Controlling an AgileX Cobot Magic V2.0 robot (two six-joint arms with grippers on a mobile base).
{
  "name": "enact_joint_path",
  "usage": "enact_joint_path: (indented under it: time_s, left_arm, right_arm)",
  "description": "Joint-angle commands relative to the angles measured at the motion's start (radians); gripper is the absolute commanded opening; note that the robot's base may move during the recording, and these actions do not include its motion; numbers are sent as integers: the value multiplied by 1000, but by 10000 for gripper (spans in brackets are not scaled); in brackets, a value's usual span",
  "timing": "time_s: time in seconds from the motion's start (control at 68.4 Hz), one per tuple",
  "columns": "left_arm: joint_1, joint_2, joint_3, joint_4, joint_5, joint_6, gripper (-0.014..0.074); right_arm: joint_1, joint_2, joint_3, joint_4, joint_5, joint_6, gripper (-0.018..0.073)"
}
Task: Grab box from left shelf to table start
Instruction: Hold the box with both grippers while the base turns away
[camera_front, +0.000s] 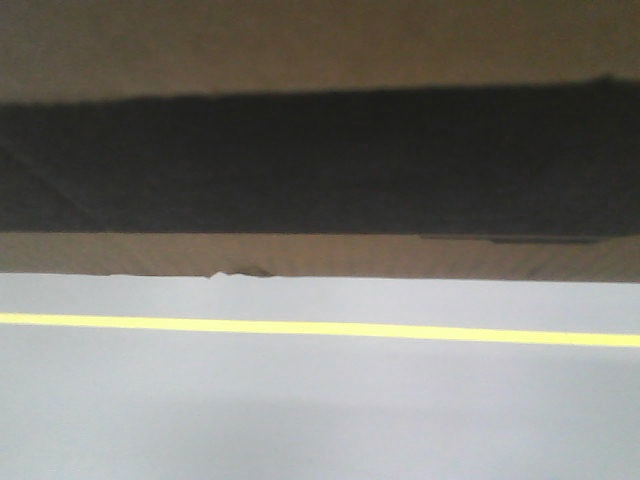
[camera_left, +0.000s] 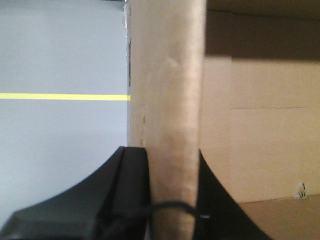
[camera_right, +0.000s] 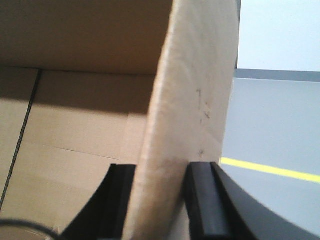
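The box (camera_front: 320, 160) was pinched by its walls in the left claw (camera_left: 172, 160) and right claw (camera_right: 160, 170), lifted clear of the floor (camera_front: 300, 420); placement on the table was judged still undone.

The box (camera_front: 320, 160) blocks the whole upper front view; below it is open grey floor (camera_front: 320, 420) crossed by a yellow line (camera_front: 320, 328).

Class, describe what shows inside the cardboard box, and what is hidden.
Inside the box only bare cardboard walls and bottom show. The left gripper, right gripper and pinched walls cover the rest.
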Motion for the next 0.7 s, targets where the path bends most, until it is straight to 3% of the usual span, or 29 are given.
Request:
enact_joint_path:
  time_s: [0.0,0.687]
  left_arm:
    - [-7,2,-39,-22,-188,-25,-92]
    - [-7,2,-39,-22,-188,-25,-92]
  right_arm:
    - [-3,21,-26,-54,-154,-6,58]
    - [-3,21,-26,-54,-154,-6,58]
